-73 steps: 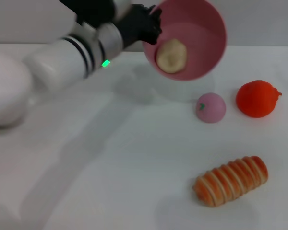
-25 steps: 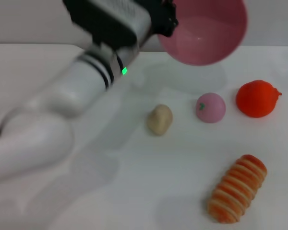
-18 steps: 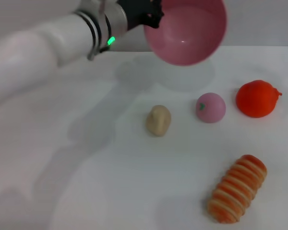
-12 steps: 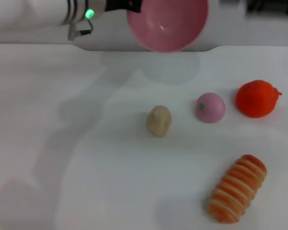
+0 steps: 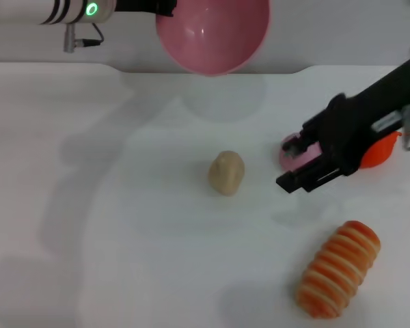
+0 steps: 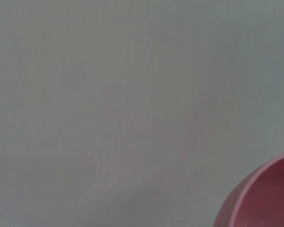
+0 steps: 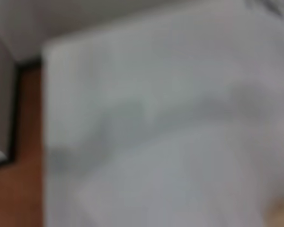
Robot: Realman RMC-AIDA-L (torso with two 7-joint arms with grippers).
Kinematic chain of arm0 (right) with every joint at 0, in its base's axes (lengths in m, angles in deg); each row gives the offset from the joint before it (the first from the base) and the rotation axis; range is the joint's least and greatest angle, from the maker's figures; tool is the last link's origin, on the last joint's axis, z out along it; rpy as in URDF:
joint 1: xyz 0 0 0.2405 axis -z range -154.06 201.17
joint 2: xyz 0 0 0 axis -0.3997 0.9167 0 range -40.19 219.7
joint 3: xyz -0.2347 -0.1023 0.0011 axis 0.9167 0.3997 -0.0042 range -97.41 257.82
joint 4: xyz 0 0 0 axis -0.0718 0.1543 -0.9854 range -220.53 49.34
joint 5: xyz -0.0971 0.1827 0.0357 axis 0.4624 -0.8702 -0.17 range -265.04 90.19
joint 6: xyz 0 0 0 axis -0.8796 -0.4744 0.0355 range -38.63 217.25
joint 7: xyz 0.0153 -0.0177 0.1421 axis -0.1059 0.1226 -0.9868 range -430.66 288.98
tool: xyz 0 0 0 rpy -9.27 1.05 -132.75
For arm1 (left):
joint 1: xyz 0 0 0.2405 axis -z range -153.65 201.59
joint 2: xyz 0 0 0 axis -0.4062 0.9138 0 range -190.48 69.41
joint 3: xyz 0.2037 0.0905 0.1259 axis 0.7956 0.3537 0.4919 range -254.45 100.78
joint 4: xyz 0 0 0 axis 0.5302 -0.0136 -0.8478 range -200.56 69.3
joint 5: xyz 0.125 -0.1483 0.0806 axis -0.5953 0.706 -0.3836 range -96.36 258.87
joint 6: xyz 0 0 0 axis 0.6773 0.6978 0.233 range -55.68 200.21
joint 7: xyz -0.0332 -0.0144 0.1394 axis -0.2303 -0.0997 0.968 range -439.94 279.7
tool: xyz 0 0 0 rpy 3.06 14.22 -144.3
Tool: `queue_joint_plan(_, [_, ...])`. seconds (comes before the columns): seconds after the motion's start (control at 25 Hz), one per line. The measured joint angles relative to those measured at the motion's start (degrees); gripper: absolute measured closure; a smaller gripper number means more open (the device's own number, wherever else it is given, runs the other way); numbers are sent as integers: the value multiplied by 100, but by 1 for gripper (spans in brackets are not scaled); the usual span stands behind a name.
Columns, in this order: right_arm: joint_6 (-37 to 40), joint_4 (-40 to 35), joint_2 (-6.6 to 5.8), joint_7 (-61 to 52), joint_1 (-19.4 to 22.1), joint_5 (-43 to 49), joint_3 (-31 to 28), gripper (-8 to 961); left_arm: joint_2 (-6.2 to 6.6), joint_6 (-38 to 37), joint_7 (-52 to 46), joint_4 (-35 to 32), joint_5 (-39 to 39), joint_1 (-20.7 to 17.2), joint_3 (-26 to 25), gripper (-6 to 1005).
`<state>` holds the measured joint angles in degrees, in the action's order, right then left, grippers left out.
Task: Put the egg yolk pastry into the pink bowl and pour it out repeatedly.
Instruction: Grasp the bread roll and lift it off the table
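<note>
The egg yolk pastry [image 5: 227, 172], a small beige bun, lies on the white table near the middle. The pink bowl [image 5: 212, 33] hangs tilted above the table's far edge, its opening facing me and nothing inside it. My left gripper [image 5: 162, 7] is shut on the bowl's rim at its left side. The left wrist view shows only a piece of the pink bowl [image 6: 262, 201] at one corner. My right gripper [image 5: 287, 165] reaches in from the right, open, a short way right of the pastry and apart from it.
A pink ball [image 5: 288, 152] sits mostly hidden behind the right gripper's fingers. A red-orange fruit [image 5: 381, 154] peeks out behind the right arm. An orange-striped bread roll [image 5: 338, 270] lies at the front right. The table's far edge runs under the bowl.
The pastry went from inside the bowl to the table. The left arm carried the bowl leftward. The right arm came into view from the right, toward the pastry.
</note>
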<state>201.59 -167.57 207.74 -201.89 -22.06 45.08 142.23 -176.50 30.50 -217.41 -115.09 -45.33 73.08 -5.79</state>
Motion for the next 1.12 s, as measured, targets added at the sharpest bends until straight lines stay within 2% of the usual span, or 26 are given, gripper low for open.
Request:
queue_joint_plan(0.12, [-726,789,67,109,-61,485,229,331,1,-46,-6,35,0,-55,-49,953])
queue_joint_plan(0.52, [-3400,2585,91,76,-82,453,1143,330,-17,-176,2,108,1,-189,-96,953])
queue_joint_plan(0.72, [-4652,3425,109,65,-185,57,1715,330,-115,-211,102,132,3,-241,13,953])
queue_joint_plan(0.84, [-5239,3696,111,63,-199,-241,2118,331,-127,-215,132,159,2,-248,35,953])
queue_joint_plan(1.12, [-5896,4211,129,62,-303,-845,2704,350,-142,-218,134,145,1,-259,257,953])
